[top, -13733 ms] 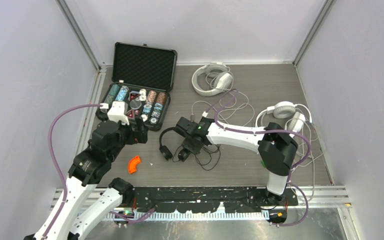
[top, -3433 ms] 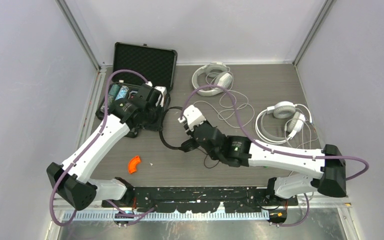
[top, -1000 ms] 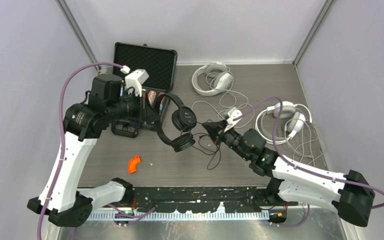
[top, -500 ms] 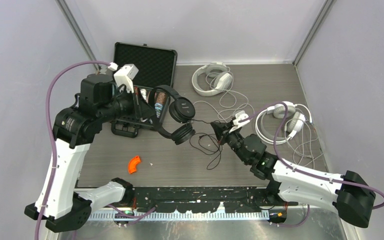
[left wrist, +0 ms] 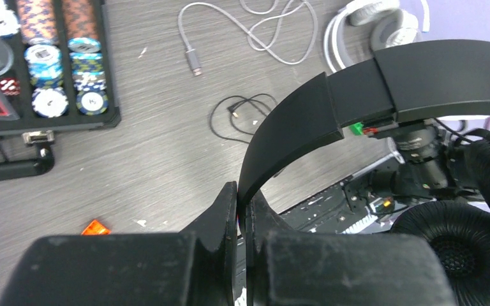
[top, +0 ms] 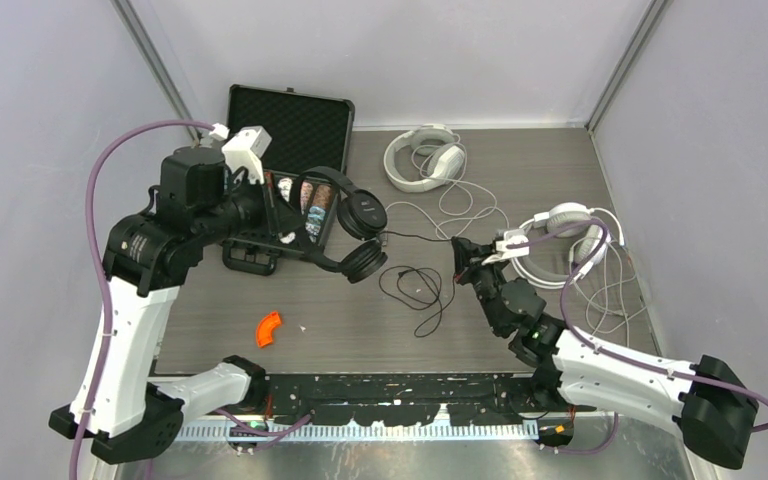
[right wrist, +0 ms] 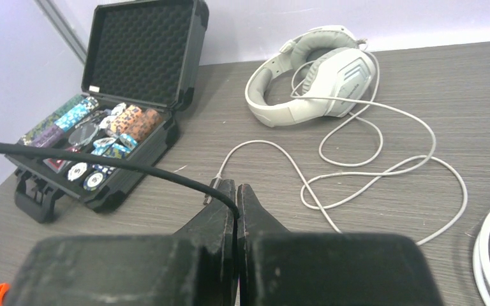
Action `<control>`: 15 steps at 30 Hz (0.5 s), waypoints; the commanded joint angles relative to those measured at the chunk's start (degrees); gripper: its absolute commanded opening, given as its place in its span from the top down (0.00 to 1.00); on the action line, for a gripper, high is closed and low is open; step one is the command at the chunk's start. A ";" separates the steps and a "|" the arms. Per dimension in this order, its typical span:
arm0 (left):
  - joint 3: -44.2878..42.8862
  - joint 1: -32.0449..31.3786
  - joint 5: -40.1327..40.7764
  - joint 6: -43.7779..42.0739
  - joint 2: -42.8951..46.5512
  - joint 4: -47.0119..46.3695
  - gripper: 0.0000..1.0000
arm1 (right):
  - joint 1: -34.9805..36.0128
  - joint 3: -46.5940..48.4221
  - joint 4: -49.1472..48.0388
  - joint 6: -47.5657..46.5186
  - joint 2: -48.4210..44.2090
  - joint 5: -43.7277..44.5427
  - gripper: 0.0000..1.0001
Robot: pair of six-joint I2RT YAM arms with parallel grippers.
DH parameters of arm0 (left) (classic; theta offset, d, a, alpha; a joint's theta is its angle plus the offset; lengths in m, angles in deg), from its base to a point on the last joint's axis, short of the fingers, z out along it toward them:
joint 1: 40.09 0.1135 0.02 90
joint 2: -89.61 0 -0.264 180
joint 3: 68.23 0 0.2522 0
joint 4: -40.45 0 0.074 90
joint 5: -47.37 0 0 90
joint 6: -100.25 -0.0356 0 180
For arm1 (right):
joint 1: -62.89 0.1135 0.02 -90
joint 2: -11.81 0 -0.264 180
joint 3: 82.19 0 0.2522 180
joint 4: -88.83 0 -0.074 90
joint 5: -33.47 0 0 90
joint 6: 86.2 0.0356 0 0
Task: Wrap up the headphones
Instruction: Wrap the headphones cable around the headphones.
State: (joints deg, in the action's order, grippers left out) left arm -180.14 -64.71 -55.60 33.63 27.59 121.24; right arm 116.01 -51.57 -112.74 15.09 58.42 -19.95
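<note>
The left gripper (left wrist: 241,191) is clamped shut on the headband of the black headphones (left wrist: 421,76). They are held lifted above the table (top: 540,160), in front of the open case (top: 290,125) of poker chips, with both ear pads hanging toward the middle of the table. The right gripper (right wrist: 236,191) is closed on the thin black cord (right wrist: 102,159), which is drawn in a line from its fingers across to the raised headset. A loose coil (top: 415,290) is seen on the table between the two arms; it appears to be the rest of that same cord. The far white headset (right wrist: 319,83) is laid at the back edge, with its pale cord (right wrist: 370,146) spread in loops in front of it. The right-hand white headset (top: 565,235) is laid just beyond the right gripper. A small orange piece (top: 269,328) is seen near the left arm's base.
</note>
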 commanded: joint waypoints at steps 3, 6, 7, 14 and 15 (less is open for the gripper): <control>-3.41 0.28 11.46 -2.39 -1.68 4.32 1.00 | -0.26 -2.17 -5.34 0.52 -5.77 5.34 1.00; -2.69 0.29 17.82 -3.85 -2.80 6.70 1.00 | -0.26 -1.74 -5.16 -1.92 -9.66 5.23 1.00; -2.40 0.33 19.17 -4.13 -3.17 7.10 1.00 | -0.26 -1.23 -4.31 -2.56 -10.94 5.19 1.00; 0.14 0.36 23.04 -4.63 -5.43 6.54 1.00 | -0.26 1.45 2.63 -4.96 -15.92 -0.35 1.00; 0.15 0.41 21.70 -4.45 -5.40 5.99 1.00 | -0.24 1.60 3.44 -5.09 -15.48 -0.03 1.00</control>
State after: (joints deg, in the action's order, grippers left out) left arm -180.03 -64.69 -35.16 29.32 22.17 129.06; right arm 116.01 -53.12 -111.58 11.77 43.10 -18.64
